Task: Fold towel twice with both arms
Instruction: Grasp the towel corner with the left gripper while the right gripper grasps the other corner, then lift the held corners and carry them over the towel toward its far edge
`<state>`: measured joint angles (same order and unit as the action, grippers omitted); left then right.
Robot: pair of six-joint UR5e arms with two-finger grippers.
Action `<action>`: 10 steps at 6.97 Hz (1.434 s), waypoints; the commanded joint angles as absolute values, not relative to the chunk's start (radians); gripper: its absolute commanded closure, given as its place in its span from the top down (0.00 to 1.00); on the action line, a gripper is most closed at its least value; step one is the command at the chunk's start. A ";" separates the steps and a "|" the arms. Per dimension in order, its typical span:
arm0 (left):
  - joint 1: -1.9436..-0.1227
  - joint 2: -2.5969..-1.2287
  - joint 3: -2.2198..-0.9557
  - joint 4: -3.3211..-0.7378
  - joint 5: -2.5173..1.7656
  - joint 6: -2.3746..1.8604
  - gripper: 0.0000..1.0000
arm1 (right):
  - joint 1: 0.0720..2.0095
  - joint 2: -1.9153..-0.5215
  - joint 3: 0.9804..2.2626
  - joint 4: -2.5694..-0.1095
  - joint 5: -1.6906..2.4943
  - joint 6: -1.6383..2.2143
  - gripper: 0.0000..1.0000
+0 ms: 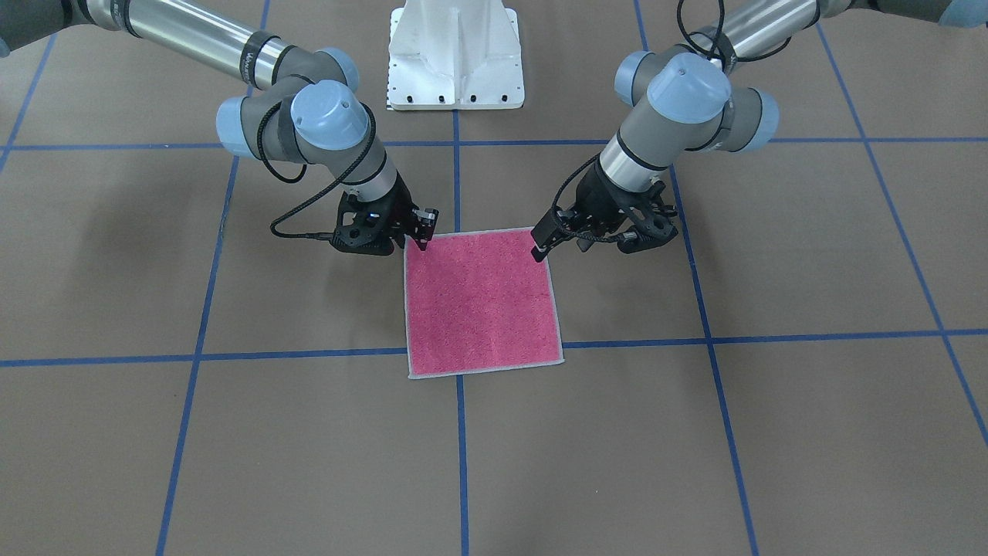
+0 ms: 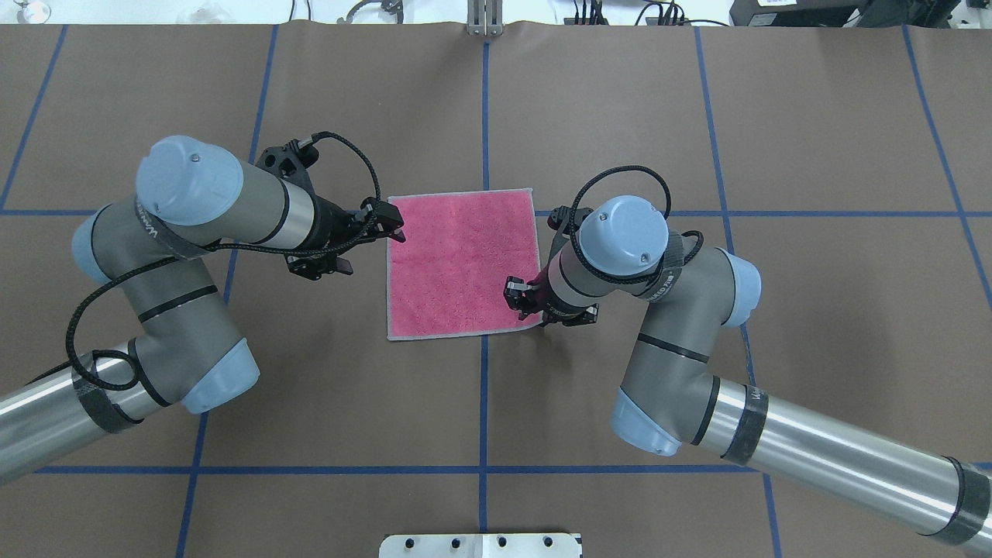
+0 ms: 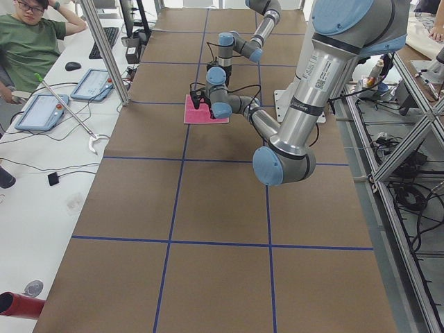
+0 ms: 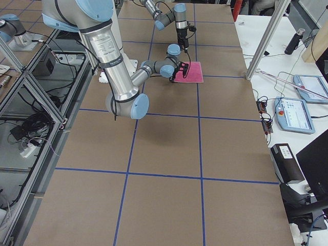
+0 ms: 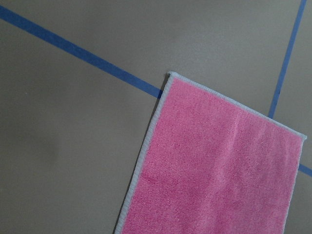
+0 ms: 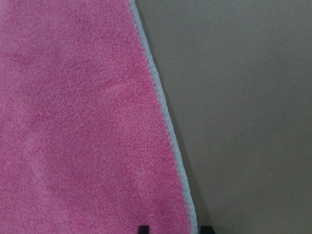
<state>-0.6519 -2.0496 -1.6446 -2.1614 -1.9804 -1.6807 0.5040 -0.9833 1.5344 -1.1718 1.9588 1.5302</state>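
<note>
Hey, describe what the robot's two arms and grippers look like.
The left arm and right arm match: silver tubes, grey joints with rounded light blue caps, black bands bearing small white lettering. A black braided cable loops at each wrist. The left gripper and right gripper are black and two-fingered.

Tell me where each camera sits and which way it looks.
Front-facing: across the table, facing the white base; left arm appears on the right.
Overhead: behind, looking down; left claw and right claw at the towel.
Exterior left: table's end; left arm near.
Exterior right: opposite end; right arm near.
Left wrist: down onto towel corner; no claw.
Right wrist: down onto towel's edge; fingertips show.
Shared: all show the pink towel.
</note>
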 commanded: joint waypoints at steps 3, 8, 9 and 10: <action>-0.652 -2.054 -1.644 -2.163 -1.982 -1.686 1.00 | 0.531 -0.983 1.571 -1.170 1.995 1.531 0.00; -0.603 -2.063 -1.637 -2.161 -1.980 -1.687 1.00 | 0.592 -0.976 1.585 -1.170 2.036 1.531 0.00; -0.591 -2.063 -1.629 -2.161 -1.980 -1.687 1.00 | 0.604 -0.976 1.586 -1.170 2.052 1.531 0.00; -0.585 -2.063 -1.629 -2.161 -1.980 -1.689 1.00 | 0.620 -0.976 1.591 -1.170 2.072 1.531 0.00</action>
